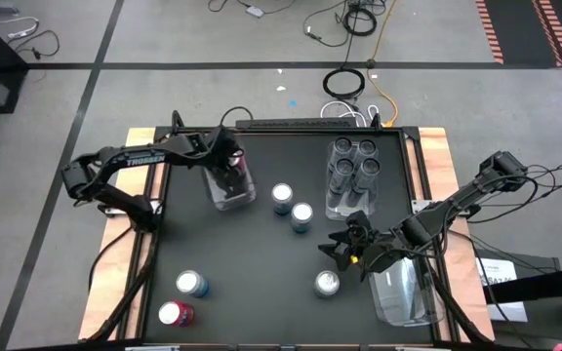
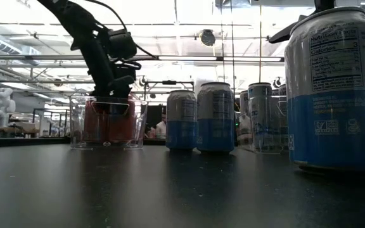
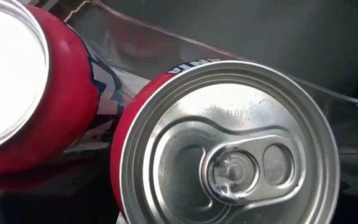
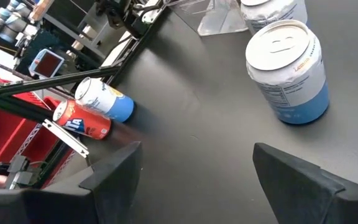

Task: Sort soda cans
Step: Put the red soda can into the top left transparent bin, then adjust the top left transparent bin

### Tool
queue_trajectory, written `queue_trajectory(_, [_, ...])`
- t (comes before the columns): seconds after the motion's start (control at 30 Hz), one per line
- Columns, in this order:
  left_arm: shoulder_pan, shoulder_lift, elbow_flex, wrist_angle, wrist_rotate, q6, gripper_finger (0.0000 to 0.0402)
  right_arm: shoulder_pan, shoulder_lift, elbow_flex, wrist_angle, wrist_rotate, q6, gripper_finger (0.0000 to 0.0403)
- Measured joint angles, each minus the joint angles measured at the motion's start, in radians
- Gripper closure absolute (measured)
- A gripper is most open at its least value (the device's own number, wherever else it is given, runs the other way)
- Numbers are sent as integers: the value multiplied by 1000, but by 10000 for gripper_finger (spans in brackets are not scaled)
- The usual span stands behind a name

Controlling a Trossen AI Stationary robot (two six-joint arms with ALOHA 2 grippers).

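My left gripper (image 1: 227,166) reaches down into a clear tray (image 1: 247,200) at the far left. Two red soda cans (image 3: 229,155) (image 3: 17,81) stand in that tray, tops up, right under its wrist camera. My right gripper (image 4: 197,180) hovers open above the table at the near right with nothing between its fingers. A blue-and-silver can (image 1: 327,284) stands just nearer than it. Two more blue-and-silver cans (image 1: 282,198) (image 1: 301,216) stand mid-table. Several dark grey cans (image 1: 354,166) fill a clear tray at the far middle.
An empty clear tray (image 1: 403,292) sits at the near right beside my right arm. One blue-and-silver can (image 1: 192,284) and one red can (image 1: 176,314) stand near the near left corner. Bare black tabletop lies between the trays and the near edge.
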State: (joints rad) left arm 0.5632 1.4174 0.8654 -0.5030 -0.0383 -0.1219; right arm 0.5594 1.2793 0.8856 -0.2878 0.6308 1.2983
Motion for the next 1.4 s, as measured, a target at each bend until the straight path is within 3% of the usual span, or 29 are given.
queue_trajectory(0.6, [0,0,0,-11,5,-28,65,0,0,0,0,-4,0,106])
queue_trajectory(0.93, [-1,0,3,-5,6,-29,21,0,0,0,0,-5,0,106])
queue_trajectory(1.4, [-1,-13,226,-224,-26,-28,20,0,0,0,1,-4,0,105])
